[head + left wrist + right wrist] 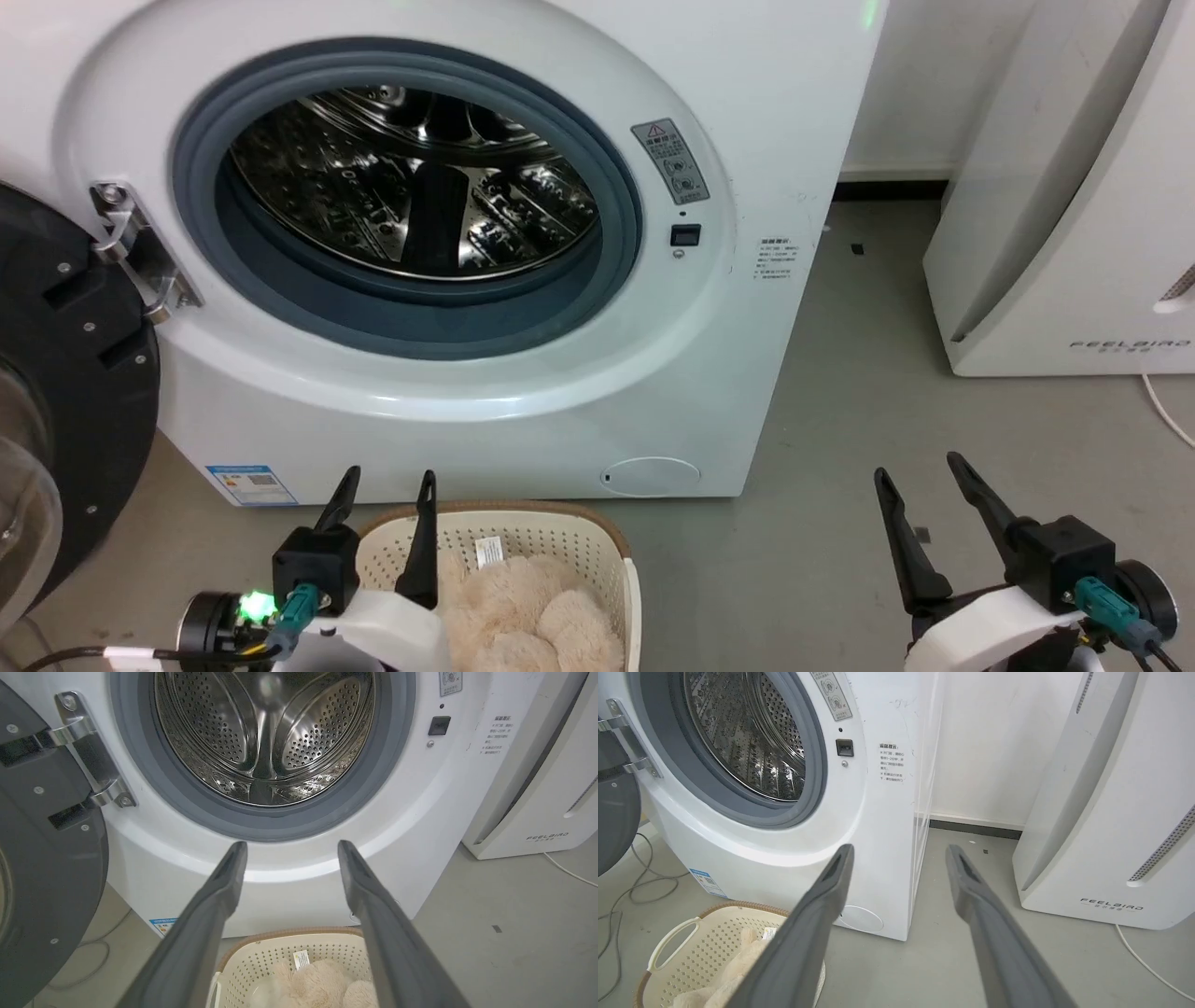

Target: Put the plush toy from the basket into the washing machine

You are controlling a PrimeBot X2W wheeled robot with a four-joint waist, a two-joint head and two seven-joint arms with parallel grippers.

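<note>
Your plush toy (532, 616) lies in the basket (551, 546), on the floor (840, 420) right in front of the washing machine (747, 327). It is a soft round heap, so you cannot really tell which way it runs long. Its white tag (488, 551) sits at the end nearest the machine.

Your left claw (388, 474) hangs over the basket's left side. Its two fingers are wide apart, hold nothing, and are up off the toy. Your right claw (916, 467) is well off to the right over bare floor, also wide apart and empty.

The left wrist view looks straight into the shiny drum (266, 732), with the black door (42, 858) swung open on the left. The right wrist view lets you see the basket's white handle (672, 940), grey cords (640, 882) on the floor, and the white slanted box (1111, 812) on the right.
</note>
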